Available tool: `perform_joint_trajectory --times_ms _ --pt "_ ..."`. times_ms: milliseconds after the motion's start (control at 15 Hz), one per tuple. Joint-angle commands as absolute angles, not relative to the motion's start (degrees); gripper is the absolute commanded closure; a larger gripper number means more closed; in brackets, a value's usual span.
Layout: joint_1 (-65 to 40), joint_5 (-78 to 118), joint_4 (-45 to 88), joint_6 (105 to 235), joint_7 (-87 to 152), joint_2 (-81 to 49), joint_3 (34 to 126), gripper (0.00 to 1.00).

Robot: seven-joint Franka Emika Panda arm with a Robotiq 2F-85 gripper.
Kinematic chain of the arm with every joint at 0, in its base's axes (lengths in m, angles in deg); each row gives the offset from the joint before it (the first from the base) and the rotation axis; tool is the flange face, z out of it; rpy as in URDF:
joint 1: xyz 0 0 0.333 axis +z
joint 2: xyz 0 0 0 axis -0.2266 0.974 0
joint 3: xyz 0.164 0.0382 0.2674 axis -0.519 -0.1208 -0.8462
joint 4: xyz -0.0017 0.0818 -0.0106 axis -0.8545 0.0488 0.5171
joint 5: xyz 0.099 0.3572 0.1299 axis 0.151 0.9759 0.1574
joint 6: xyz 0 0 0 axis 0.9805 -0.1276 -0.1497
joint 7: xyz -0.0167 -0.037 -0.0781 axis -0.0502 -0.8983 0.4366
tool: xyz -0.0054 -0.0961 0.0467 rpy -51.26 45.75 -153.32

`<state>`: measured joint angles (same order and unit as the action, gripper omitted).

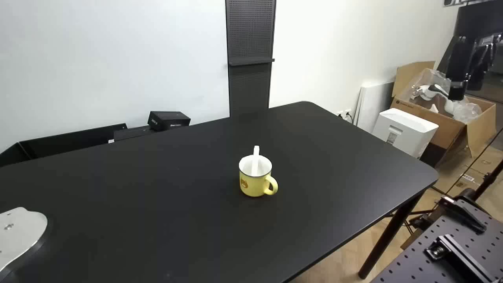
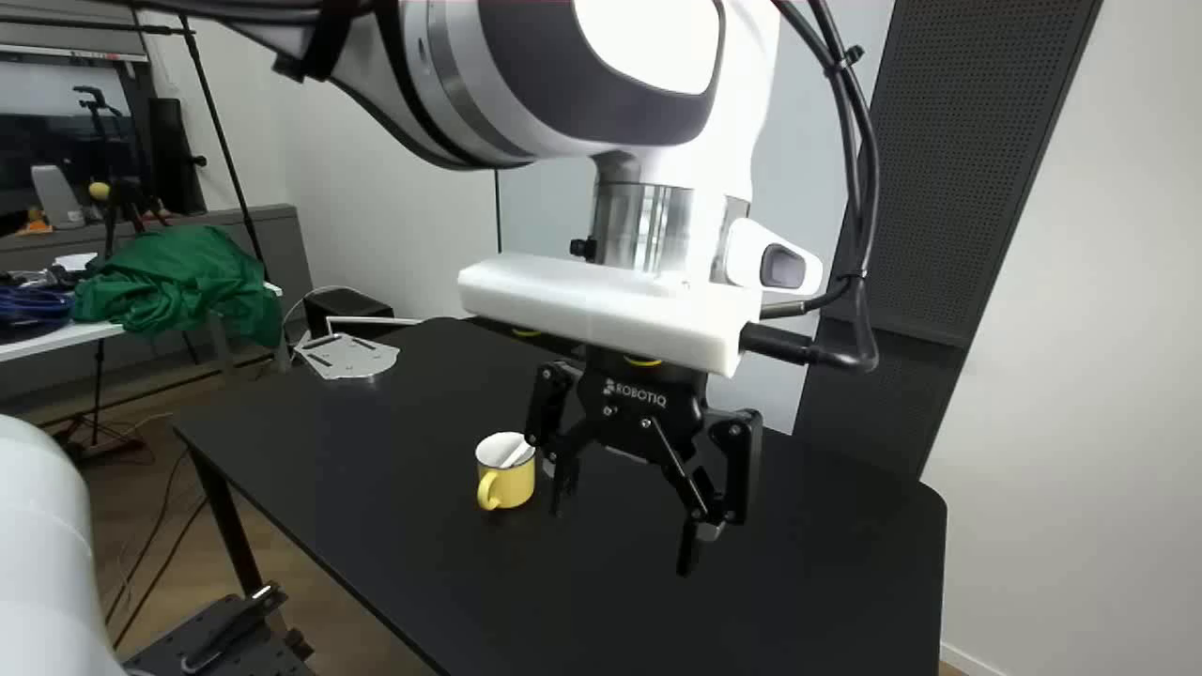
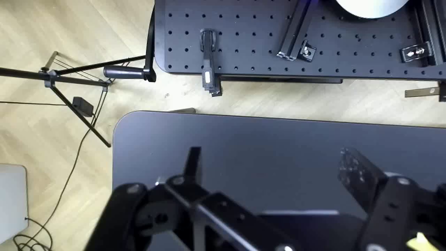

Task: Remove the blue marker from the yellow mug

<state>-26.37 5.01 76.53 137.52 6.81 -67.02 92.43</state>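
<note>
The yellow mug (image 1: 251, 188) stands upright on the black table; it also shows in an exterior view (image 2: 512, 487). The marker (image 1: 255, 163) leans inside it, its end above the rim; it also shows in an exterior view (image 2: 516, 455). It looks whitish, and no blue is visible. My gripper (image 2: 624, 528) is raised above the table, open and empty, beside the mug. In the wrist view its fingers (image 3: 270, 160) are wide apart with bare table below. A yellow patch (image 3: 420, 242) at the lower right, mostly hidden by the gripper, may be the mug.
The black table (image 1: 165, 220) has a rounded edge corner that shows in the wrist view (image 3: 226, 136). A perforated base plate (image 3: 244, 42) with clamps lies beyond a floor gap. A silver plate (image 1: 17, 232) sits on the table. A tripod stand (image 3: 87, 82) is beside the table.
</note>
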Motion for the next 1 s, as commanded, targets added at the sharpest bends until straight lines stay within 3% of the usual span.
perform_joint_trajectory --times_ms 0,933 --pt "-26.03 4.9 76.4 137.29 6.96 -67.07 92.68 0.0" --pt "-24.71 4.54 78.63 141.46 9.81 -66.24 90.38 0.0"
